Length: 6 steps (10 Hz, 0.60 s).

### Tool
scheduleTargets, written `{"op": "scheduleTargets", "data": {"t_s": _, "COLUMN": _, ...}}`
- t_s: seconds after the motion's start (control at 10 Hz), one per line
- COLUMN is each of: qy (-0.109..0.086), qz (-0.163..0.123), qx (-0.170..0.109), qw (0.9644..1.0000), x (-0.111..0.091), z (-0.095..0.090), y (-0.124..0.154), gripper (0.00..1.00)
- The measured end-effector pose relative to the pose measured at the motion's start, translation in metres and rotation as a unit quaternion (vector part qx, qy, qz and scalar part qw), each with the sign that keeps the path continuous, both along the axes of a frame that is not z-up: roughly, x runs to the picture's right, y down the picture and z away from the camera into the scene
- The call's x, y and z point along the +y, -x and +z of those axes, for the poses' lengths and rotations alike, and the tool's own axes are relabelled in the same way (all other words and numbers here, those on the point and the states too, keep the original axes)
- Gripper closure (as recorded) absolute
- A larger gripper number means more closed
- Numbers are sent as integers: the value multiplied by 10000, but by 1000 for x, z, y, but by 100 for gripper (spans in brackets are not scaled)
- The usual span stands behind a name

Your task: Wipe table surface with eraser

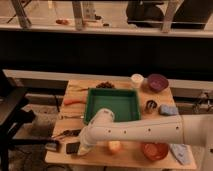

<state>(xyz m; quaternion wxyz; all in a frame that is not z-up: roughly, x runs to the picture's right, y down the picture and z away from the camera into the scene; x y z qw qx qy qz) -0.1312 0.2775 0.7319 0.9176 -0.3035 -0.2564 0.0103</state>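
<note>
The eraser (72, 148) is a small flat black block lying near the front left edge of the light tan table surface (131, 159). My white arm reaches in from the right across the front of the table. The gripper (81, 149) is at the arm's left end, low over the table and right beside the eraser's right side. The wrist covers most of the gripper.
A green tray (112, 104) sits mid-table. A peach-coloured fruit (114, 146) and a red bowl (154, 150) lie at the front. A dark block with a grey top (52, 146) and a black-handled tool (67, 133) are at the left. A purple bowl (157, 81) and a white cup (136, 79) stand at the back right.
</note>
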Motion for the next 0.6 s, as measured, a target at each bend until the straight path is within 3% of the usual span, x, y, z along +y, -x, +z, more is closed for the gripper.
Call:
{"op": "scheduleTargets", "data": {"t_s": 0.3, "qy": 22, "qz": 62, "qx": 12, "qw": 10000, "x": -1, "z": 5, "y": -3, "gripper": 42}}
{"op": "scheduleTargets", "data": {"t_s": 0.6, "qy": 50, "qz": 83, "qx": 33, "qw": 9999, "x": 0, "z": 9, "y": -5, "gripper": 20}}
